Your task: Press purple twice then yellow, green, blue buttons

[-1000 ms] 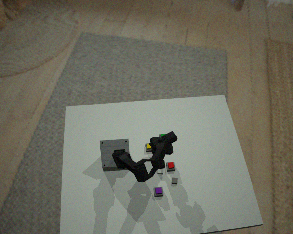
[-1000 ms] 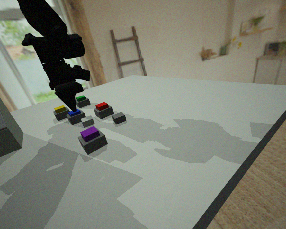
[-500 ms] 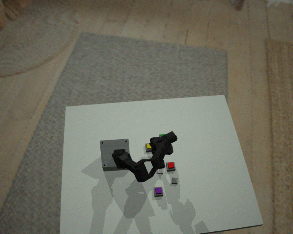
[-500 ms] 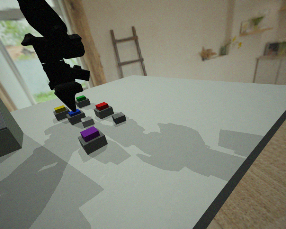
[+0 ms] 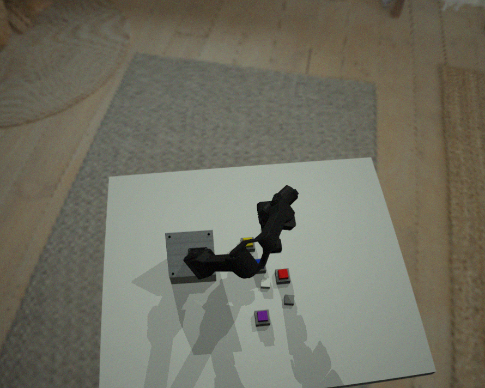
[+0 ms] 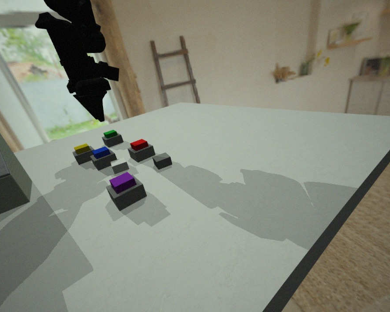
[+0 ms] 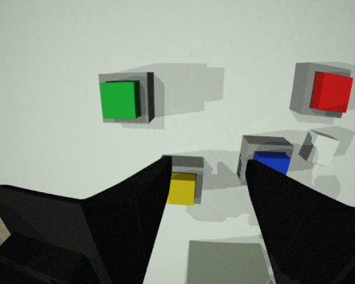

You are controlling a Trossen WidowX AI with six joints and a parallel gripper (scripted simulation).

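Wrist view: the gripper (image 7: 208, 178) is held parted and empty, raised well above the blue button (image 7: 272, 161) and yellow button (image 7: 181, 187), apparently so that no cap is pressed; every button is seen standing up.

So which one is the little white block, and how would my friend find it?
Start at the white table and find the bunch of coloured buttons. The white block sits between the blue button and the purple button. It's the only pale one, with no coloured cap, unlike the darker grey block.
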